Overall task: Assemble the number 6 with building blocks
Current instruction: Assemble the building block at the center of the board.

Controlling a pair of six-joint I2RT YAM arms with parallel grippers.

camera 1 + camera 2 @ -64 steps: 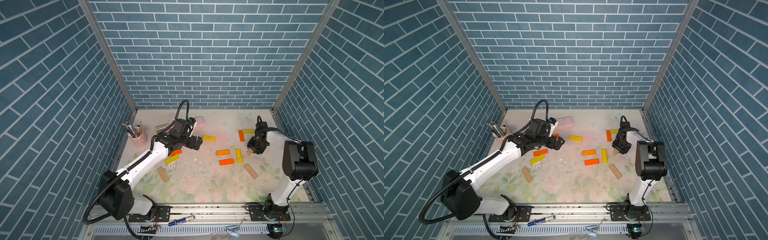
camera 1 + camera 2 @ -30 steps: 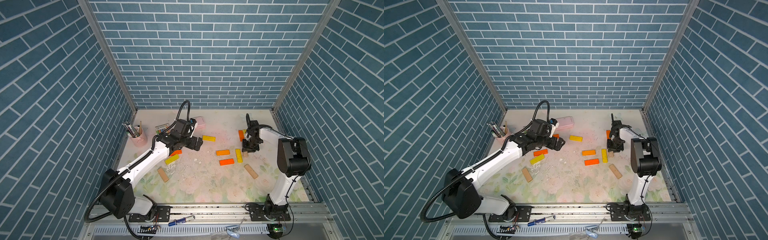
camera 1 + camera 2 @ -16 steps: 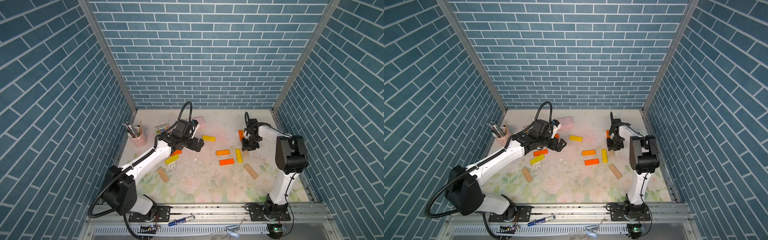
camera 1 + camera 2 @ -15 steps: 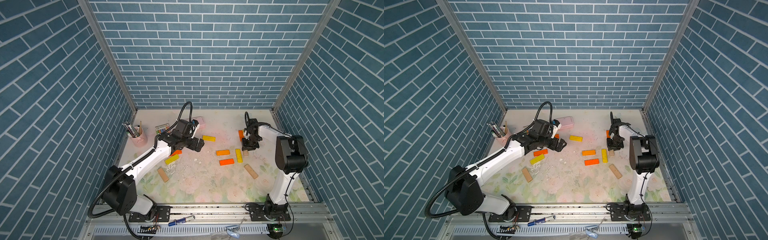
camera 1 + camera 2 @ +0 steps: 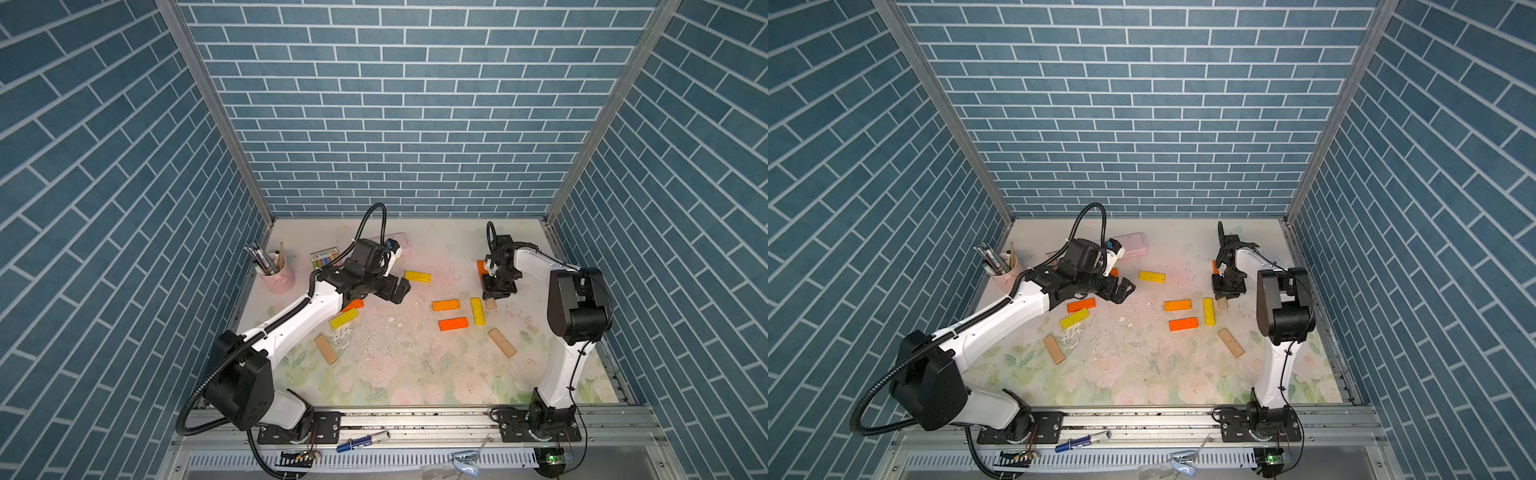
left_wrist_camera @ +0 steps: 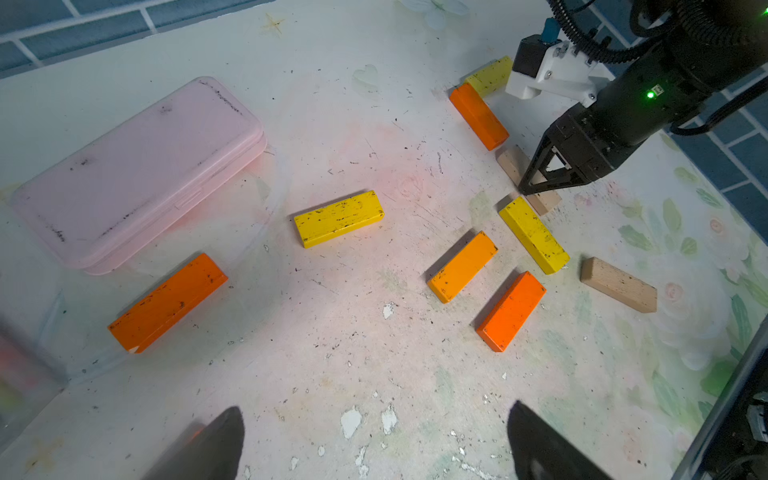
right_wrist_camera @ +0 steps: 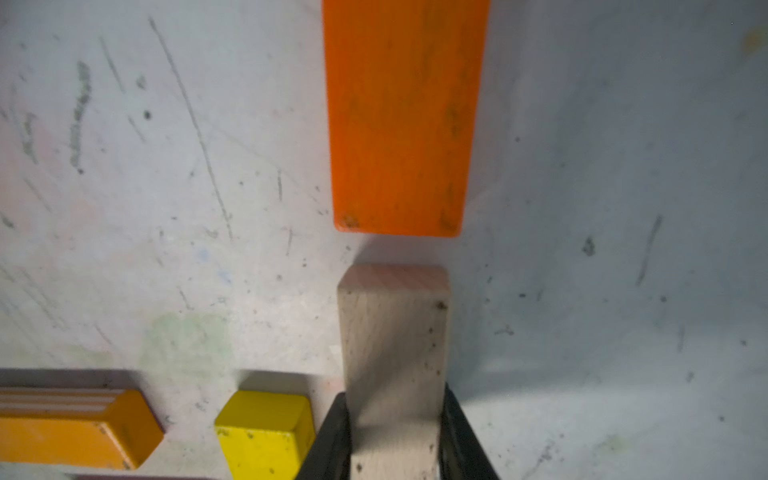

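— In the right wrist view we lose the tan block (image 7: 395,332) past the bottom edge, between the fingers (image 7: 328,449) of the right gripper (image 7: 395,395); the orange block (image 7: 403,116) runs off the top.
— We see the yellow block (image 7: 262,432) and the amber block (image 7: 70,428) cut off there too; in the left wrist view the fingers (image 6: 210,446) of the left gripper (image 6: 374,440) are blurred stubs, and the chalk pack (image 6: 16,386) is a smear.
— In a top view the left arm (image 5: 307,316) covers part of that pack (image 5: 325,258), near the desk's (image 5: 399,374) far left corner.
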